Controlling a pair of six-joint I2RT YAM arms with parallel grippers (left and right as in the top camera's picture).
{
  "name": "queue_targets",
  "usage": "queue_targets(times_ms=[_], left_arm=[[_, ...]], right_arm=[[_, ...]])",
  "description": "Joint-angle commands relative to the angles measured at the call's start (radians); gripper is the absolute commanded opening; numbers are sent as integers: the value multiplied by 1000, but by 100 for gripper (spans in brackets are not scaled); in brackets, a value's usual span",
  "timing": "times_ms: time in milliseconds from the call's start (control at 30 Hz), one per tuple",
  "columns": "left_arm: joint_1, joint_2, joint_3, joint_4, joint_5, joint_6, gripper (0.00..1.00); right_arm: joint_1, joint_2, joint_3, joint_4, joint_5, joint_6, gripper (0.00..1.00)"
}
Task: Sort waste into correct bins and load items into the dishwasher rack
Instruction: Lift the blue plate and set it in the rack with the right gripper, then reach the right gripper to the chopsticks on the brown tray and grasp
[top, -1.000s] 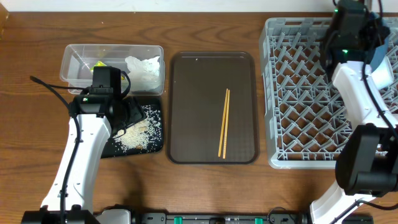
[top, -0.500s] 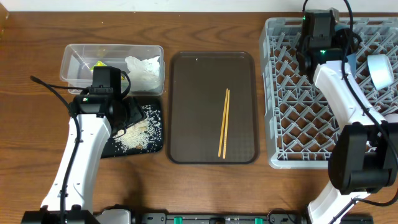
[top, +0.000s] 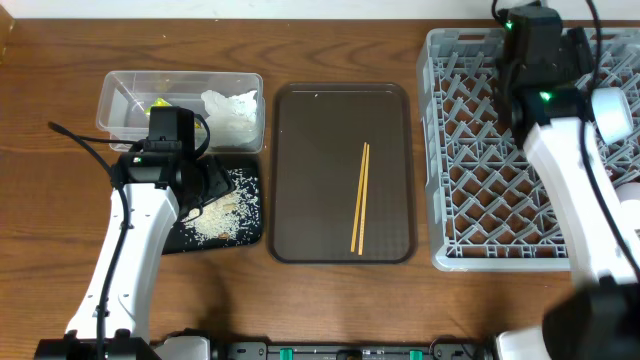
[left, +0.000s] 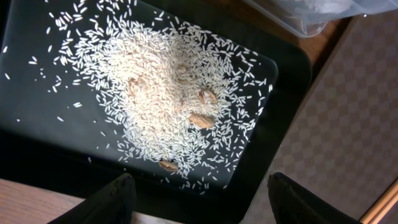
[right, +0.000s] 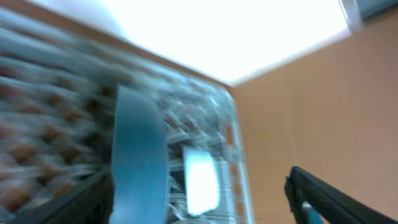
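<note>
My left gripper (left: 199, 200) hangs open over the near end of the shallow black tray (left: 37, 118), holding nothing. A heap of whitish rice scraps (left: 168, 93) lies on that tray (top: 255, 238). Behind it the clear tub (top: 120, 105) holds the yellow-green wrapper (top: 160, 105) and the white tissue (top: 232, 110). The chopsticks (top: 360, 198) lie on the brown tray (top: 300, 170). My right gripper (right: 199, 199) is open above the back of the dishwasher rack (top: 480, 170). The dark-blue plate (right: 140, 162) stands on edge in the rack beside its left finger. A pale cup (top: 611, 114) sits in the rack.
The right arm reaches over the rack from the front right corner. The left arm crosses the table's front left and covers part of the black tray. The right wrist view is blurred, with bare wooden table showing beyond the rack's edge.
My right gripper went from shut to open, and its wrist swung left and then back right over the rack's far end. The left arm has not moved.
</note>
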Motion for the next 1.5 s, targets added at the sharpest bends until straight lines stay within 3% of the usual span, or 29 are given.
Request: queue_targets(times_ms=[0,100,267,467,500,567,767,833,933,1033,1467], left_arm=[[5,5,8,-4,-8,2,71],[5,5,8,-4,-8,2,71],[5,5,8,-4,-8,2,71],[5,5,8,-4,-8,2,71],[5,5,8,-4,-8,2,71],[5,5,8,-4,-8,2,71],[5,5,8,-4,-8,2,71],[5,5,8,-4,-8,2,71],[5,5,8,-4,-8,2,71],[5,5,8,-4,-8,2,71],[5,5,8,-4,-8,2,71]], right_arm=[[61,-61,7,-57,-406,110,80],[102,-65,7,-106,-645,189,70],[177,-39,6,-158,-846,351,64],[282,60,6,-206,-857,441,62],[311,96,6,-221,-857,444,55],[340,144,6,-238,-844,477,52],[394,278,6,-353,-719,730,43],[405,312,6,-390,-719,780,37],[418,351,6,-450,-710,838,17],[420,375,6,-500,-684,916,17],[470,407,-6,-520,-648,978,22]])
